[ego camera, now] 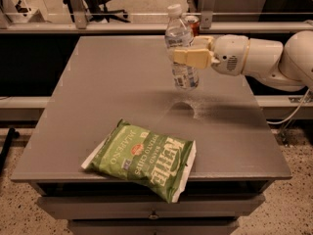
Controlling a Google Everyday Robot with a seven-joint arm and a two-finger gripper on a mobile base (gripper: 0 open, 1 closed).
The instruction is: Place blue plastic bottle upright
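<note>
The blue plastic bottle (pixel 181 48) is clear with a white cap and a white-and-blue label. It hangs nearly upright above the right middle of the grey table (pixel 107 87), its base a little above the surface. My gripper (pixel 188 53) comes in from the right on a white arm (pixel 259 58) and is shut on the bottle's middle. A red soda can (pixel 192 24) shows just behind the bottle and gripper, mostly hidden.
A green chips bag (pixel 144 156) lies flat at the table's front edge, overhanging it slightly. Drawers sit under the tabletop. A metal rail and an office chair stand behind the table.
</note>
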